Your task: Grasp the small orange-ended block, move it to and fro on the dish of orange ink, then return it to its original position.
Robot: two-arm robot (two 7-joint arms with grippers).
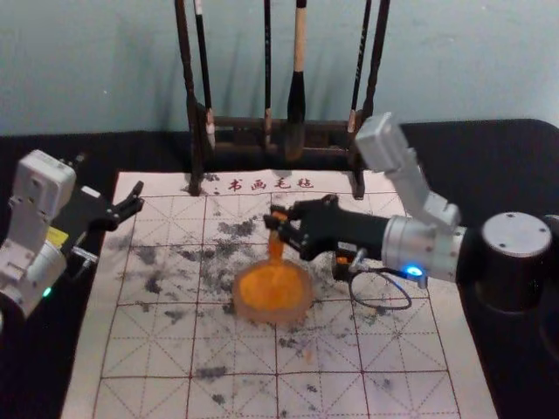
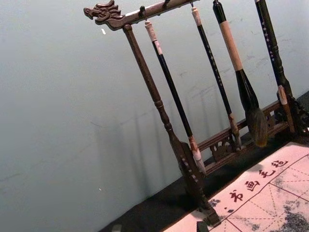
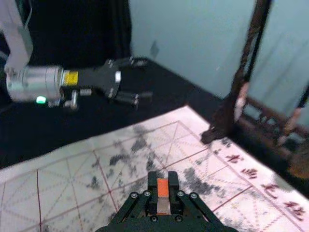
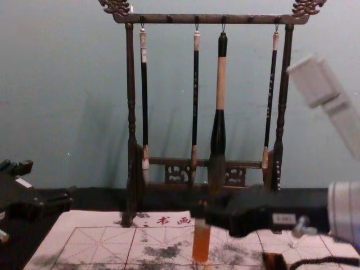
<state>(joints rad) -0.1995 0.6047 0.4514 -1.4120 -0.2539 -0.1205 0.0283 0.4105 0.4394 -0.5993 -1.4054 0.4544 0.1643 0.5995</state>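
Backdrop: a plain blue-green wall (image 1: 87, 78) above a black-covered table (image 1: 489, 157); a dark carved wooden rack (image 4: 180, 19) hung with brushes stands at upper centre in the head view.
Surface: a white felt mat (image 1: 406, 349) with dark red grid lines and grey-black ink stains.
Block: the small upright block with an orange end (image 1: 276, 248), at the centre of the head view, by the far side of the round, pale-rimmed dish (image 1: 272, 318) of orange ink (image 1: 271, 286); whether it touches the ink I cannot tell.
Right gripper (image 1: 277, 222): centre of the head view, fingers clamped on the block's upper part.
Left gripper (image 1: 138, 195): parked at left in the head view, fingers apart.
Step in hand: probably the to-and-fro stroke. Keep the block upright, lower it lightly onto the ink, and use short, level strokes inside the rim; pressing hard could slide the dish or twist the block.
Afterwards: lift straight up so drips fall in the dish, then carry it back.
Mat writing: 书画毛毡, in dark red at upper centre.
Other labels: a white sticker (image 4: 284, 219) on the right arm and small lettering on the brush handles, both unreadable; no brand legible.
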